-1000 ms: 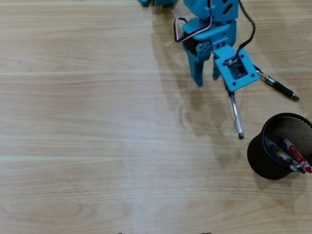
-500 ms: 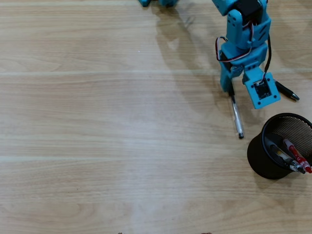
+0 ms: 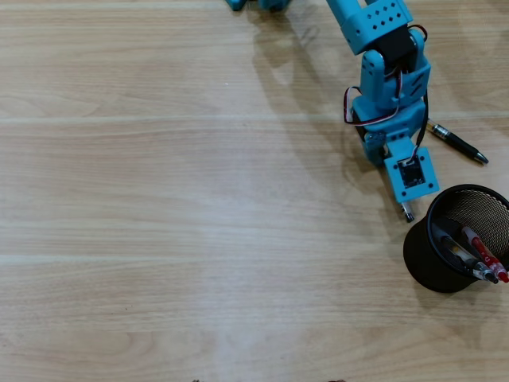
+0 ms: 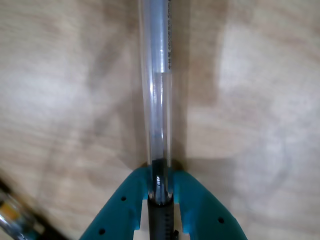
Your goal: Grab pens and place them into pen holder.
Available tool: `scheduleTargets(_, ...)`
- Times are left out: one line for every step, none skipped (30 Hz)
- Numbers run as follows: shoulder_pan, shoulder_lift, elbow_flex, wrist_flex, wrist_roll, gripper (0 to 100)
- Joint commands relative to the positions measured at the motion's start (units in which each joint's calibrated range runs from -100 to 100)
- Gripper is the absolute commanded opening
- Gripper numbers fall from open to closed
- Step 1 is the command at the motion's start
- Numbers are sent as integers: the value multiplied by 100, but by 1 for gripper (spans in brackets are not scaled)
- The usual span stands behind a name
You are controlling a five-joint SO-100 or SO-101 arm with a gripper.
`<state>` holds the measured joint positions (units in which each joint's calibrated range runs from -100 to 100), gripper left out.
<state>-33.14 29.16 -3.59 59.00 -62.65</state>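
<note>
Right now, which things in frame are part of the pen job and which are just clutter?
Part of the job:
- clear pen, clamped between the gripper fingers
- black pen lying on the table, beside the arm
- pen holder, with two pens already inside, one of them red
- gripper

Just lying about:
- nothing else shows on the wooden table

Clear pen [image 4: 157, 100] pinched near its grip; pen holder [image 3: 433, 267] holds two.
</note>
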Motion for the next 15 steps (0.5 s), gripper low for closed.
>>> scheduleTargets(241, -625, 454, 1075, -222, 2)
scheduleTargets(346, -870, 617, 1350, -311, 2)
scheduleTargets(475, -1115, 725, 1556, -342, 2)
scheduleTargets(628, -1352, 761, 1590, -369, 2)
scheduleTargets(765, -1563, 716, 1547, -374, 2)
scheduleTargets(894, -1749, 617, 1418, -369, 2)
scheduleTargets(1007, -1918, 481, 1221, -369, 2)
scheduleTargets(1072, -2079, 309, 928, -358, 2)
scheduleTargets(1112, -2206, 128, 559, -306, 2)
scheduleTargets(1128, -2299, -108, 60, -144, 2)
scheduleTargets(1152, -2341, -352, -490, 97, 2)
scheduleTargets(1160, -2349, -615, -1134, 384, 2)
scheduleTargets(1152, -2316, -832, -1813, 625, 2)
scheduleTargets(1128, -2248, -1004, -2544, 823, 2)
scheduleTargets(1072, -2155, -1131, -3240, 928, 2)
